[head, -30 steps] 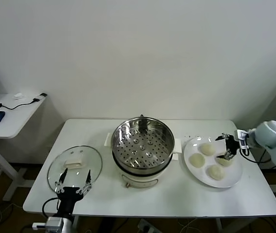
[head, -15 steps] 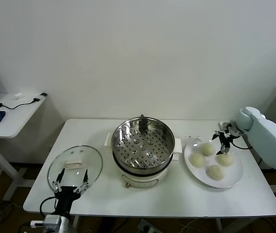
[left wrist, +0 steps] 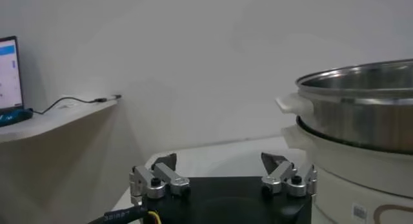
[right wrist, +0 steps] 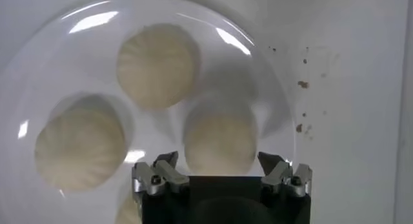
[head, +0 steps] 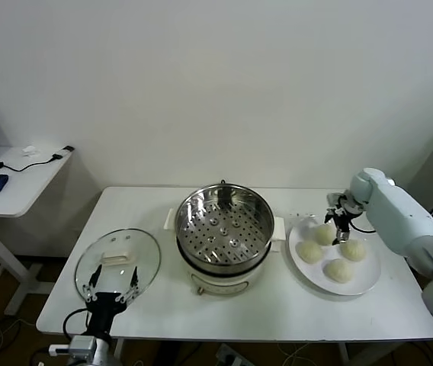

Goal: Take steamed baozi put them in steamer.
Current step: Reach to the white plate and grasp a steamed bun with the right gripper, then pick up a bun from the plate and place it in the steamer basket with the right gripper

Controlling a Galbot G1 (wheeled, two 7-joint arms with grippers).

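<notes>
Glass lid flat on bench, left end. Left claw parked just at the lid's near edge, jaws wide apart, holding nothing; same in left wrist view.

Centre: steamer, lid off, perforated tray bare, zero buns in.

Right of it: white plate just beside the steamer handle, all four steamed baozi on it: back, left, right, front.

Right claw low over the far side of the plate, pointing down. Right wrist view: claw spread, one bun sitting between the tips, a finger on each flank. Contact not confirmed, so not calling it gripped.

Step, by judgement: first pick, pre-grasp. Task at start, nothing moved over.

Next: squeeze gently on that bun (soft dough, likely to dent or slip), lift clear of its neighbours, carry left over the steel rim, set down on the tray, release. Watch the neighbour bun close alongside.

Count: 1 lid, 1 steamer, 1 plate, 4 baozi, 2 claws.
</notes>
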